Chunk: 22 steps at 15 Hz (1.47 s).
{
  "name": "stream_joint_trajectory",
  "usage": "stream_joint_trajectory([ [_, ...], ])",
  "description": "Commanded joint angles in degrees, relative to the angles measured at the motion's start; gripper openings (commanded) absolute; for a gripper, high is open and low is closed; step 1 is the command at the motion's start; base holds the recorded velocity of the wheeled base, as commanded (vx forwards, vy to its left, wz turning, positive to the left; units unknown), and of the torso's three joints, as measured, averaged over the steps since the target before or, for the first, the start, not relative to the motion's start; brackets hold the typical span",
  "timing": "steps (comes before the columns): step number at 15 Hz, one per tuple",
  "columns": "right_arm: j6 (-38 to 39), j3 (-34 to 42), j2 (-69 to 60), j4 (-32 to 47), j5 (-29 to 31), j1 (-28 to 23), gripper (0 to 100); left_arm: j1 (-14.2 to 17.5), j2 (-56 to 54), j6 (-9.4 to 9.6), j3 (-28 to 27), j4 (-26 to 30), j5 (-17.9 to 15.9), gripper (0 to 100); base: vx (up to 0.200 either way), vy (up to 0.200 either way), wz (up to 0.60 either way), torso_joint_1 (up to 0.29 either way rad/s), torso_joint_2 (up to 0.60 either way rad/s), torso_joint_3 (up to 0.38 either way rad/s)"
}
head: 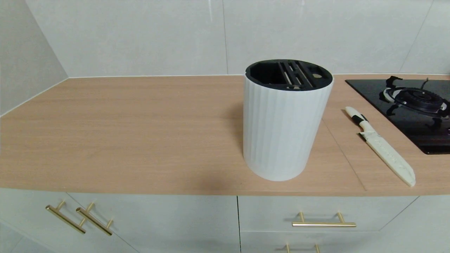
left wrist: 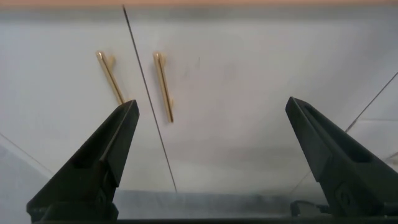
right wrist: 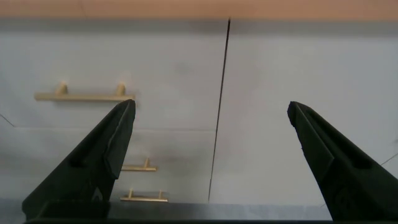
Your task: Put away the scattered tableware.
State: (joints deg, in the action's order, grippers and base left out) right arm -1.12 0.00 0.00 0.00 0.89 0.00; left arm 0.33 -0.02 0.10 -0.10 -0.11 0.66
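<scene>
Above the left gripper (left wrist: 211, 101) and right gripper (right wrist: 211, 104), both spread wide and empty, the kitchen knife (head: 383, 151) looks light, stiff and slick, best pinched by its handle (head: 355, 117).

Left pincer (left wrist: 211, 102): wide open. Its two dark, wedge-shaped fingers (left wrist: 102, 162) taper to narrow tips that stand well apart, with nothing gripped between them. Right pincer (right wrist: 211, 103): in the same condition, with dark fingers (right wrist: 339, 165) spread wide, tips well apart and the gap unoccupied. Both pincers sit low, below the counter edge, and point squarely at the cabinet fronts. Neither touches any surface.
</scene>
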Motion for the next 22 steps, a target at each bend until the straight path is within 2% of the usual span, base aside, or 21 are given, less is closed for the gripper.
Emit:
stream_joint_trajectory([
  [1,-0.1,0.0,0.1,0.0,0.0,0.0,100,0.0,0.0,-0.01,0.0,-0.1,0.0,100,0.000,0.000,0.00,0.237,-0.49,-0.261],
  [22,0.0,0.0,0.1,0.0,0.0,0.0,100,0.0,0.0,-0.01,0.0,-0.1,0.0,100,0.000,0.000,0.00,0.254,-0.52,-0.269],
])
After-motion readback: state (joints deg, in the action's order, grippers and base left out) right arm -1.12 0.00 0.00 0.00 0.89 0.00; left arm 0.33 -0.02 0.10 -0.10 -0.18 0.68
